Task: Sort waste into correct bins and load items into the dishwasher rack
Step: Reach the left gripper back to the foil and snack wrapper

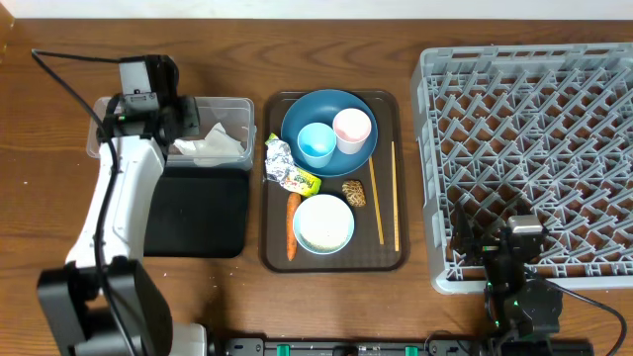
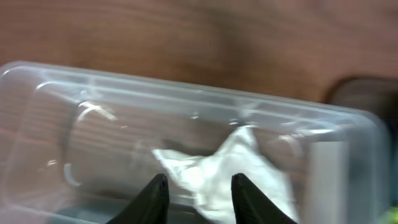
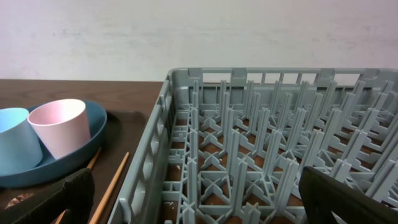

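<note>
My left gripper (image 1: 186,127) (image 2: 199,194) is open over the clear tub (image 1: 229,105) (image 2: 56,93). White crumpled paper (image 1: 213,148) (image 2: 230,168) lies inside the tub, just past the fingertips. The black tray (image 1: 198,213) sits in front of the tub. On the brown serving tray (image 1: 272,252) are the dark blue plate (image 1: 302,114) with the light blue cup (image 1: 316,144) and pinkish cup (image 1: 352,129), the wrapper (image 1: 287,168), carrot (image 1: 293,225), brown lump (image 1: 353,192), white bowl (image 1: 323,223) and two chopsticks (image 1: 376,203). My right gripper (image 1: 495,247) (image 3: 199,205) is open at the grey rack's (image 1: 534,148) (image 3: 261,143) front left corner.
The right wrist view shows the pinkish cup (image 3: 59,124), the light blue cup (image 3: 15,140), the plate (image 3: 74,158) and a chopstick (image 3: 112,186) left of the rack wall. Bare wooden table lies behind the tub and the trays.
</note>
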